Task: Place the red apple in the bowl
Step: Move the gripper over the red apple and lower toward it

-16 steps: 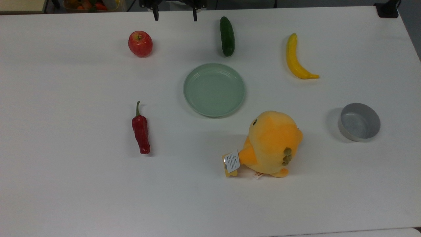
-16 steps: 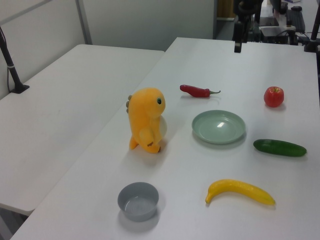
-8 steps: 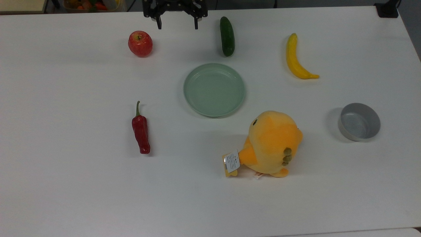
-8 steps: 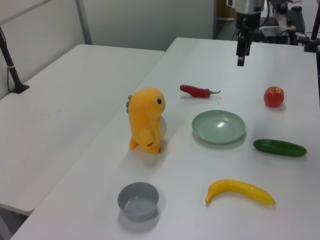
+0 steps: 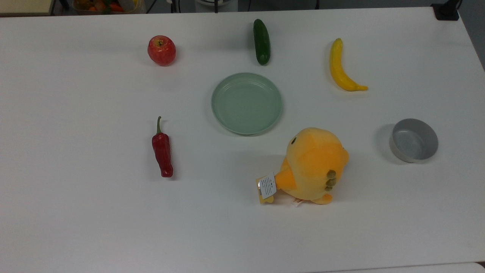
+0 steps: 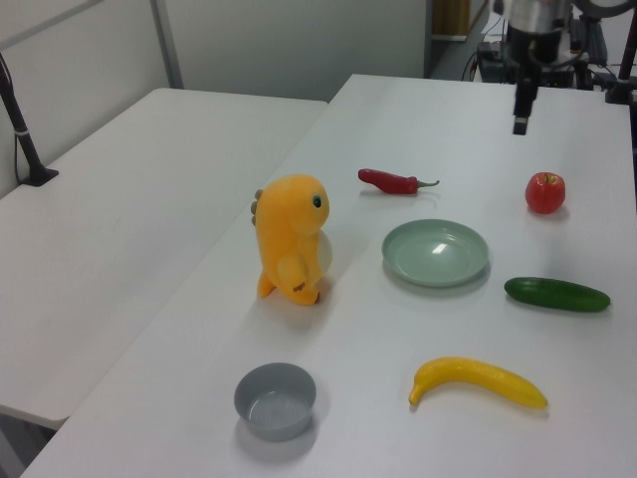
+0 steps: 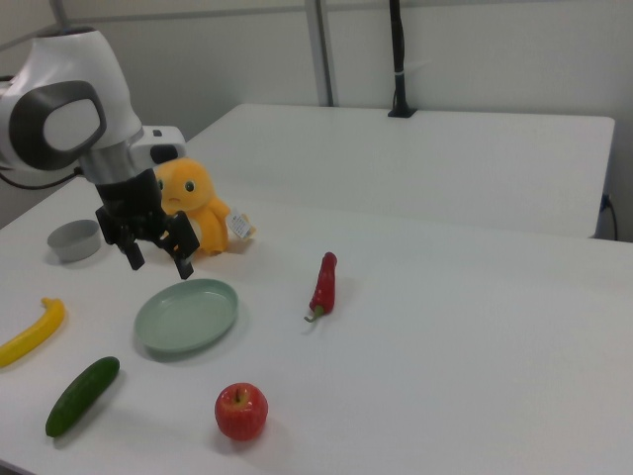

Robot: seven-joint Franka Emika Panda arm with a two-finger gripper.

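Overhead, the gripper (image 7: 158, 255) hangs empty with fingers spread wide, the approach to the red apple (image 5: 161, 50) under way. Next comes descent over the fruit, which sits stem-up, axis vertical, near the table's (image 5: 75, 212) far edge, well apart from the grey bowl (image 5: 413, 140).

Glossy red apple (image 5: 161, 50), matt grey bowl (image 5: 413, 140), plush toy (image 5: 314, 165).

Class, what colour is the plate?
Pale green plate, clearest in the top view.

end effector (image 6: 520, 123) (aloft), red apple (image 6: 544, 192) below
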